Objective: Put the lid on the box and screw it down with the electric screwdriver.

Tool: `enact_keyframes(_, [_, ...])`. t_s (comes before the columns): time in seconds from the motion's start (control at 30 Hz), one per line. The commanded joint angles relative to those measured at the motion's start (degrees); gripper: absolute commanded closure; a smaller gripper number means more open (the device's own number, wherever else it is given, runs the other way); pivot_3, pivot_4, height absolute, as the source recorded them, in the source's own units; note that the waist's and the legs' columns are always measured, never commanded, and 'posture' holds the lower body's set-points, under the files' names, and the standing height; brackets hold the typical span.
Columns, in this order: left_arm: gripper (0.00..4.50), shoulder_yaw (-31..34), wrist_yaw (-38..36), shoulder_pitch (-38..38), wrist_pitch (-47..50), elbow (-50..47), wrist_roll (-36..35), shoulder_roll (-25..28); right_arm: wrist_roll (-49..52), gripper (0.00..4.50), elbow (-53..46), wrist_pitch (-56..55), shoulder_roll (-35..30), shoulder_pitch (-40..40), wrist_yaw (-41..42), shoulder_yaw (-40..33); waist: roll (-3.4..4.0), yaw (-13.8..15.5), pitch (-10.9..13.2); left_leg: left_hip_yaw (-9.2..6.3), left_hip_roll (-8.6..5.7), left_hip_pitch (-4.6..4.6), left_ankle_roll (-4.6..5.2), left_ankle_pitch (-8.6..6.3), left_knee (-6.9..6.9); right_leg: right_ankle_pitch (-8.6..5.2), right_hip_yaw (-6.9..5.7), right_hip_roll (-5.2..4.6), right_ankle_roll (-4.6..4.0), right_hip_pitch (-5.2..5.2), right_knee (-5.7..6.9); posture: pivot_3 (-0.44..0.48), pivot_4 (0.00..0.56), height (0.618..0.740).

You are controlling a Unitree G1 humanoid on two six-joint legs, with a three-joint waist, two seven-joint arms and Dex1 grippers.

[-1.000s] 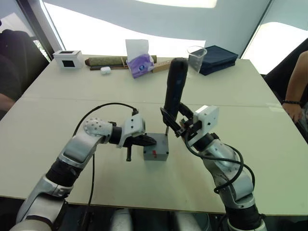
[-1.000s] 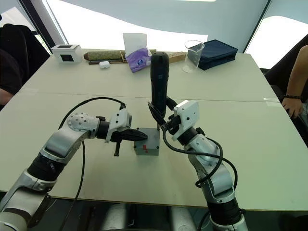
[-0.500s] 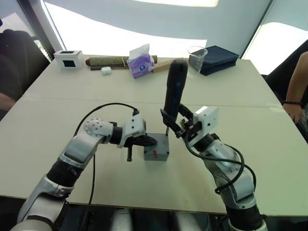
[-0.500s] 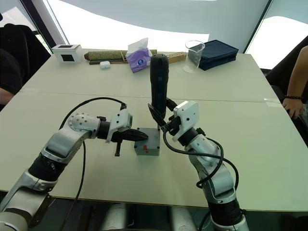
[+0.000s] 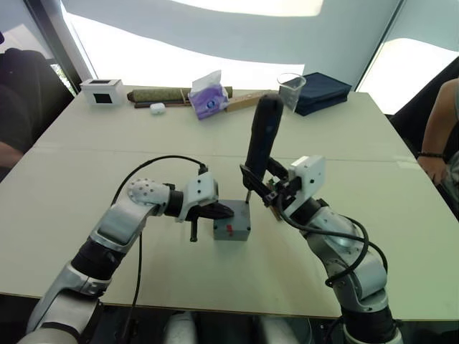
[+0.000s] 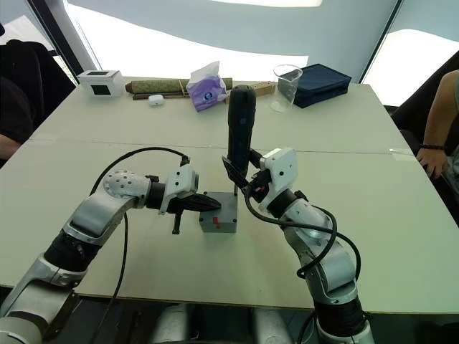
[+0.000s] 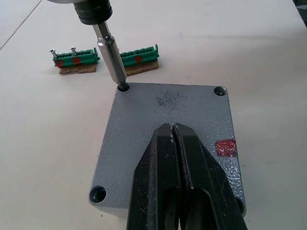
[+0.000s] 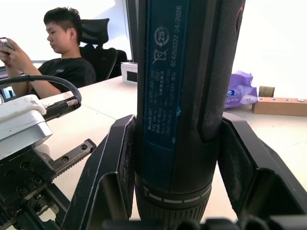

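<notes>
The grey lid (image 7: pixel 168 103), with a small red mark, lies flat on the grey box (image 5: pixel 232 231) at the table's middle. My left gripper (image 5: pixel 224 210) is shut, its fingertips (image 7: pixel 172 128) over the lid's face from the left side. My right gripper (image 5: pixel 262 188) is shut on the black electric screwdriver (image 5: pixel 262 136), held upright with a slight tilt. Its metal bit (image 7: pixel 111 57) stands in one of the lid's corner screw holes, on the side away from my left gripper.
Two green terminal blocks (image 7: pixel 74 56) lie just to the right of the box. Along the far edge stand a white box with a black window (image 5: pixel 101 89), a purple tissue pack (image 5: pixel 208 97), a clear cup (image 5: pixel 290 86) and a dark pouch (image 5: pixel 323 89). People sit at both sides.
The camera has shifted slightly. The white tissue standing out of the purple pack has dropped lower. Both grippers and the screwdriver keep their places on the lid.
</notes>
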Motion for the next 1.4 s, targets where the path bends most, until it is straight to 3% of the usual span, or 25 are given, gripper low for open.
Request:
enact_keyframes(0.03, [4.50,-1.18,0.24,0.96,1.32,-1.04,0.38,0.05,0.67,2.60,2.40,5.28,-1.29,2.22,0.45,1.59,-0.06,-0.02,-0.14,0.00,0.00,0.01,0.00,0.00,-0.01,0.00,0.00,0.00,0.00,0.01,-0.01,0.000,0.150,0.721])
enact_keyframes(0.8, [4.50,-1.03,0.61,1.53,1.86,-1.72,0.26,0.27,1.09,2.60,0.52,6.34,-2.78,0.31,0.82,2.23,-0.20,-0.03,-0.69,0.00,0.01,0.26,0.16,-0.10,-0.13,-0.06,0.00,0.00,-0.12,0.29,-0.24,0.000,0.150,0.721])
enact_keyframes(1.0, [4.50,-0.45,0.65,1.50,1.01,-1.69,-0.07,0.17,6.91,2.60,-3.80,11.34,-1.02,-5.36,-1.21,-2.72,-0.17,0.03,-0.66,0.01,0.01,0.22,0.16,-0.10,-0.14,-0.07,0.00,-0.02,-0.14,0.25,-0.25,0.000,0.150,0.721])
enact_keyframes(1.13, [4.50,1.79,0.08,2.00,0.65,-3.61,-2.22,0.70,17.06,2.60,-8.58,21.36,-1.97,-17.32,-5.93,-12.78,0.02,-0.09,-0.46,0.04,0.01,-0.09,0.16,-0.10,-0.13,-0.03,0.02,-0.03,-0.09,-0.08,-0.23,0.000,0.150,0.721])
enact_keyframes(1.3, [4.50,3.02,1.05,1.22,0.82,-6.18,-3.85,-0.20,30.20,2.60,-7.55,35.23,-6.57,-24.39,-11.66,-24.52,0.08,0.49,-0.32,0.01,0.02,-0.33,0.17,-0.10,-0.18,-0.01,-0.03,-0.04,-0.04,-0.26,-0.30,0.000,0.150,0.721])
enact_keyframes(1.4, [4.50,5.18,0.91,0.71,1.49,-8.74,-6.77,-0.35,34.55,2.60,-3.39,48.59,-13.67,-28.78,-13.65,-29.75,0.08,0.30,-0.25,0.05,0.02,-0.42,0.23,-0.14,-0.19,-0.01,-0.03,-0.10,-0.04,-0.29,-0.42,0.000,0.150,0.721])
